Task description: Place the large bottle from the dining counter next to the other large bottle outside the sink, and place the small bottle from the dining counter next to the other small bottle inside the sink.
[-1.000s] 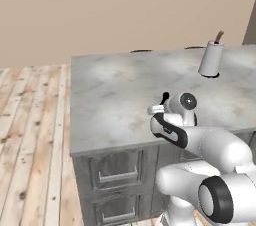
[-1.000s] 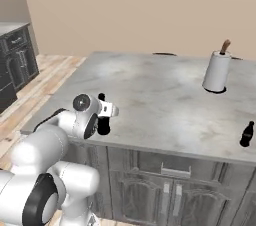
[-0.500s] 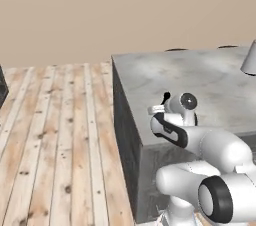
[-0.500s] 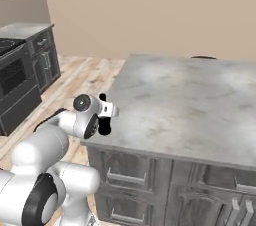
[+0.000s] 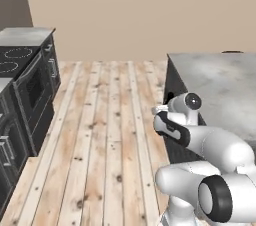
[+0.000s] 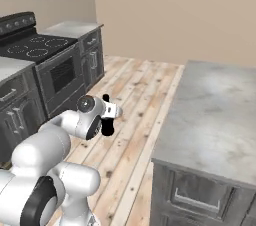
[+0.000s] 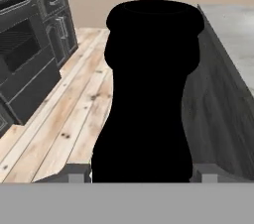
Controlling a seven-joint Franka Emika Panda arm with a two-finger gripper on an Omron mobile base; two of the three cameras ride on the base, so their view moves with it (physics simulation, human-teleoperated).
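While the base carries the load across the pale plank wooden floor (image 5: 105,135), the job in hand is plain transport, so the aim is to keep the grip steady and the bottle upright until the sink comes into sight. Largest first: the grey marble-topped dining counter (image 6: 220,115) sits to the arm's right, with its dark side panel (image 7: 213,119) close beside the hand. Keep the elbow tucked so nothing clips that corner as the base turns. Opposite, across the floor, stands the black range with dark cabinets (image 6: 45,65); that side is well apart from the arm, so there is room to swing that way. No sink or other bottles are in sight, so I can't judge the drop-off yet. The two-finger gripper (image 6: 106,115) is closed partway around the glossy black bottle (image 7: 149,94), its fingertips (image 7: 79,173) flanking its middle in the hand view. The bottle stands upright, neck up, off the counter over the floor. Whether it's the large or the small one I can't tell for sure. Avoid jerky yaw and hold the wrist level.
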